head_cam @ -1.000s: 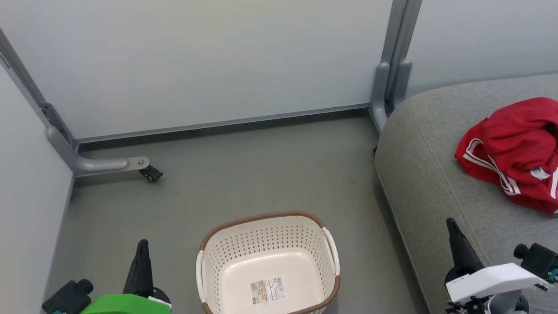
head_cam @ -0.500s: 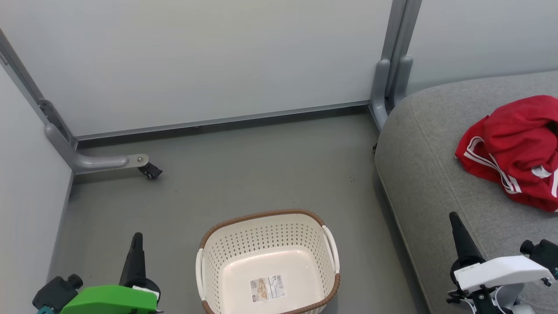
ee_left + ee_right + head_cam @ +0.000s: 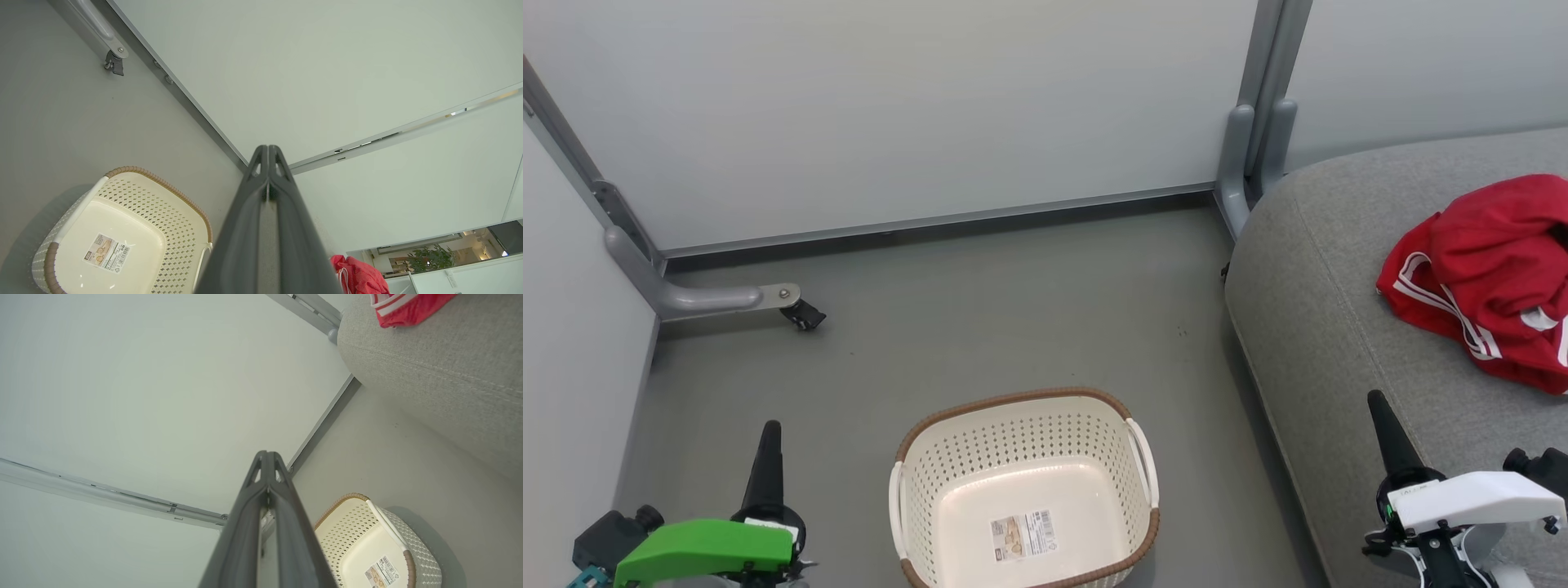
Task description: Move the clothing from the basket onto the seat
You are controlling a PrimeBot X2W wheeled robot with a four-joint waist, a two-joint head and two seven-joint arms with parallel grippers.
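Your left gripper point(image 3: 769, 433) and right gripper point(image 3: 1379, 407) are both closed, empty. Between them, the basket point(image 3: 1013, 437) holds just a label point(image 3: 1023, 535). The clothing point(image 3: 1486, 269) lies on the seat point(image 3: 1331, 343), beyond the right gripper. The task looks finished.

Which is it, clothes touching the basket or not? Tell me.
Apart. The head view shows the clothes on the seat, floor between them and the basket.

Clothing point(image 3: 1494, 269): red, white stripe trim. Basket point(image 3: 980, 457): cream, perforated, brown woven rim. Seat point(image 3: 1339, 327): grey woven fabric.
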